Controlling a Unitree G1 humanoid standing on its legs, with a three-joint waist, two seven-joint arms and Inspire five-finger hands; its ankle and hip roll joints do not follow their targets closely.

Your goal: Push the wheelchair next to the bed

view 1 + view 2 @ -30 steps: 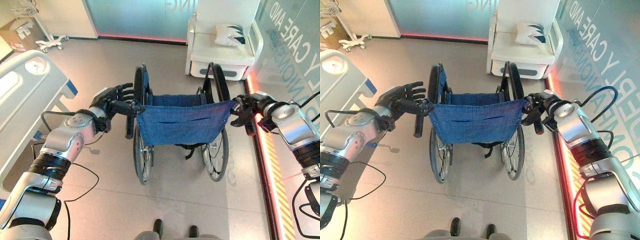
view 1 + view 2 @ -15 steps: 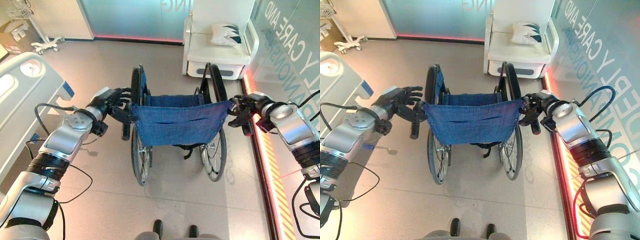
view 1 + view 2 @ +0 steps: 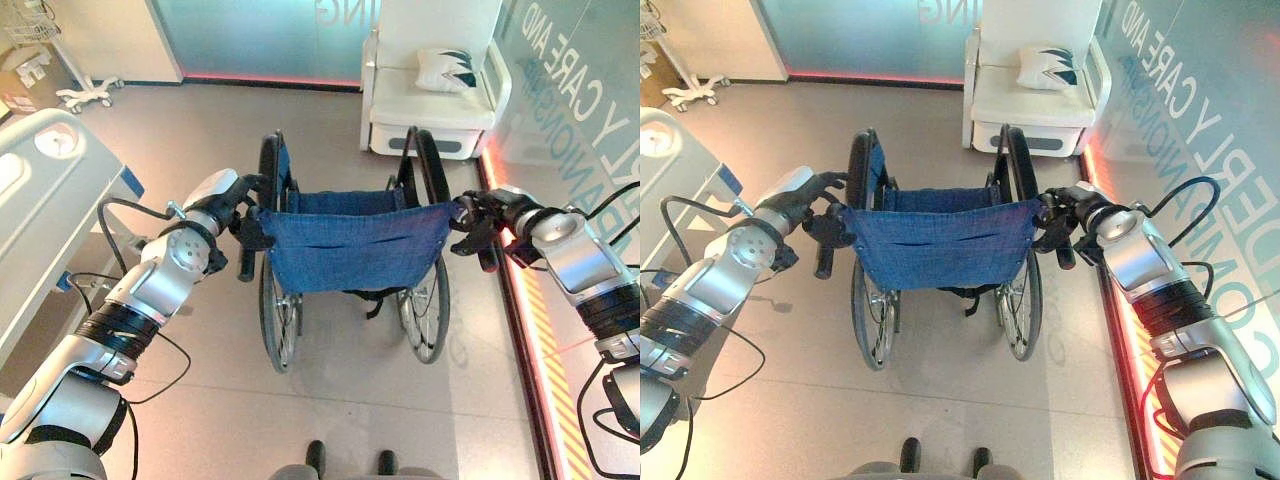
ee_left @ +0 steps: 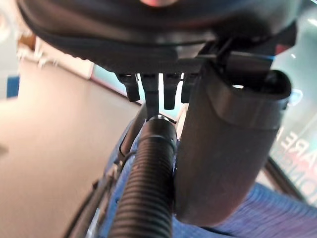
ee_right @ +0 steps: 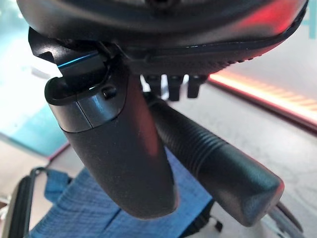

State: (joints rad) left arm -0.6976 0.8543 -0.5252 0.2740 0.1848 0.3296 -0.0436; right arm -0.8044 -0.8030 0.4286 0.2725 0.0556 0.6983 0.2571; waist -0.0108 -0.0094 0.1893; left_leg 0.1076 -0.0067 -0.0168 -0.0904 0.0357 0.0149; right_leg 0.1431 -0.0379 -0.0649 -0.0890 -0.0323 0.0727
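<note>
With both hands still open at the push handles, the step in hand looks like getting them placed to grasp the handles

Bed: white bed [image 3: 40, 190] lies well off to the outer side of the left fingers, across bare floor [image 3: 350, 400]
Left hand: left hand [image 3: 245, 205] has its fingers [image 4: 148, 84] open over the ribbed left push handle [image 4: 148, 183], thumb alongside it
Wheelchair: wheelchair [image 3: 350, 245] stands between the two sets of fingers, its blue back sling stretched from one handle to the other, not yet beside the bed
Right hand: right hand [image 3: 478, 222] has its fingers [image 5: 168, 87] open at the right push handle [image 5: 213, 158], thumb alongside the grip
Armchair: white armchair [image 3: 435, 90] with a patterned cushion [image 3: 447, 70] sits ahead, beyond the fingers
Doing it well: I would close both hands on the handles first, then push the right side further than the left, so the chair swings leftward; watch the left wheel as it nears the bed frame
Writing: large pale letters run along the glass wall [image 3: 590, 90] outside the right fingers; I leave them unread
</note>
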